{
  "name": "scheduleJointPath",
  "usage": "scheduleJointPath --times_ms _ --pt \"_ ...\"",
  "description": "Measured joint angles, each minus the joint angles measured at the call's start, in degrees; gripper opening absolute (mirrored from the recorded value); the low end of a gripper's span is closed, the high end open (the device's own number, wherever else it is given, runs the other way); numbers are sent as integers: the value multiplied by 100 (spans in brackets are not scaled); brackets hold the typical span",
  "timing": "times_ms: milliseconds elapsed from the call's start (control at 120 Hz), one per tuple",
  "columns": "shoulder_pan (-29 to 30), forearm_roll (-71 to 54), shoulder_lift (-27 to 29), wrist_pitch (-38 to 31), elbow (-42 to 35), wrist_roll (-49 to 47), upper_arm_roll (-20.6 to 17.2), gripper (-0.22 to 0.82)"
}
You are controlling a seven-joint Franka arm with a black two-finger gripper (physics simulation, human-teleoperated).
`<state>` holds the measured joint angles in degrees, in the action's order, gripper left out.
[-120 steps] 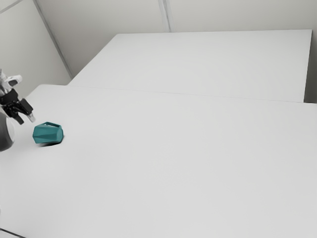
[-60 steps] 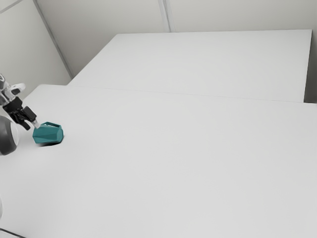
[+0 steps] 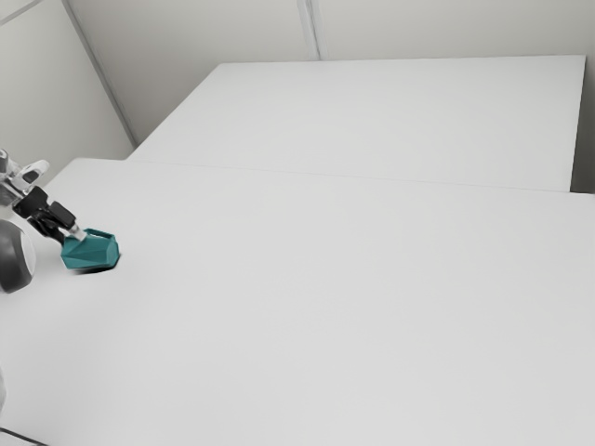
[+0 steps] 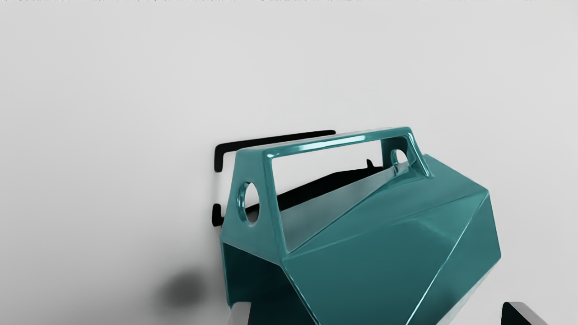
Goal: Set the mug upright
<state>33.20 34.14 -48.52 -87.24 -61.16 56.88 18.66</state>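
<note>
Right at the tool, your gripper (image 3: pixel 72 236) stands wide, one fingertip (image 4: pixel 240 314) by the rim of the teal mug (image 4: pixel 370 225) and the other set apart from its faceted wall. You have the mug's body reaching between them, unclamped; whether the nearer tip touches the rim, you cannot tell. The mug lies on its side, at the exterior view's left, with its squared handle (image 4: pixel 338 141) raised off the table and a round hole through each leg. Its mouth opens beside that nearer fingertip, but the inside you see is dark, so you cannot tell what it holds. A black shadow (image 4: pixel 316 186) runs along the table under the handle.

Farther out, you have broad white tabletop (image 3: pixel 325 307) stretching from the mug toward the exterior view's right. Its far edge runs behind the mug, well apart from it. Past that edge you see another white surface (image 3: pixel 390 116), and then pale walls (image 3: pixel 223 28) with a grey upright seam (image 3: pixel 310 32).
</note>
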Motion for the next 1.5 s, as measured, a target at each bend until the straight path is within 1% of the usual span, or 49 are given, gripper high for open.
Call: scheduleJointPath --times_ms 483,842,1008,1217,1375,1500 --pt "19 296 1 482 -182 -114 81 60" --pt "134 165 -6 414 -158 -143 75 60" --pt "243 145 -83 323 -91 -118 -13 60" --pt "414 166 -127 232 -57 -78 -245 60" --pt "472 198 -138 221 -57 -48 -342 60" --pt "497 232 -138 212 -62 -26 -390 56"
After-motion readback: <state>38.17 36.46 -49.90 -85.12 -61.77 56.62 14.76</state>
